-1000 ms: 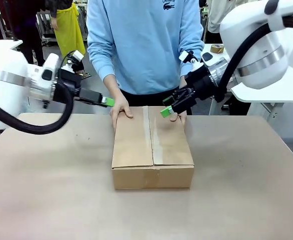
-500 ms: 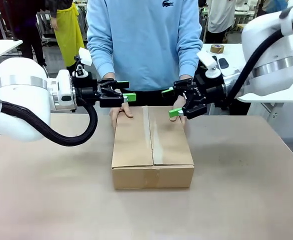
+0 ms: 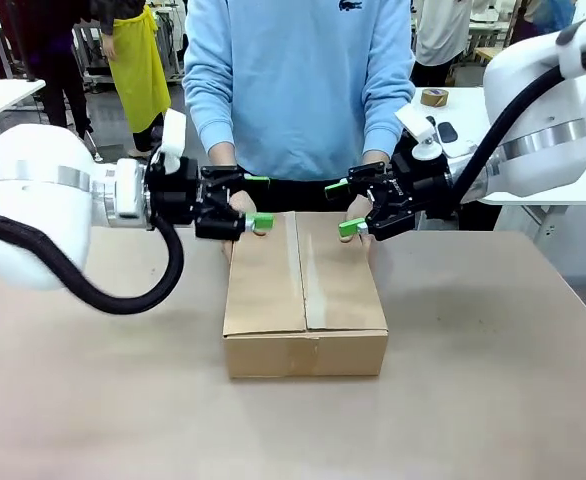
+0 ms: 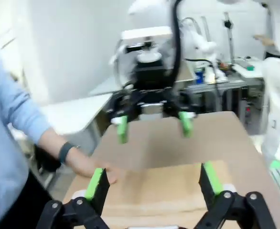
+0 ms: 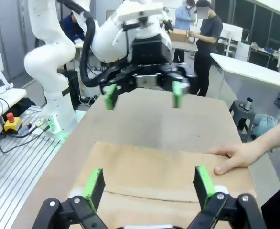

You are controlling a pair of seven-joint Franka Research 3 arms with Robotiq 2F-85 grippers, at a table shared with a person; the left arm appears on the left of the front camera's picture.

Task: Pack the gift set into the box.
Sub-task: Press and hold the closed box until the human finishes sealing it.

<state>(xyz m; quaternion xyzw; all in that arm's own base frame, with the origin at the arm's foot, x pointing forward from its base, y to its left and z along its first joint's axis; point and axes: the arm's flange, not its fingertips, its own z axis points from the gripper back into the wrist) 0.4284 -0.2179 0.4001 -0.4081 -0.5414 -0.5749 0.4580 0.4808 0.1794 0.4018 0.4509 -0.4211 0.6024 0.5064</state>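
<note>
Hovering over the far end of the box [image 3: 305,290], my left fingers [image 3: 263,220] and right fingers [image 3: 350,228] point at each other, both spread wide with nothing between them. The box sits mid-surface [image 3: 93,380], top flaps shut along a taped centre seam. The person's hand [image 5: 238,157] rests flat on its far edge, near my right fingers.

No text, label or number is legible, even on the box [image 3: 303,290].
</note>
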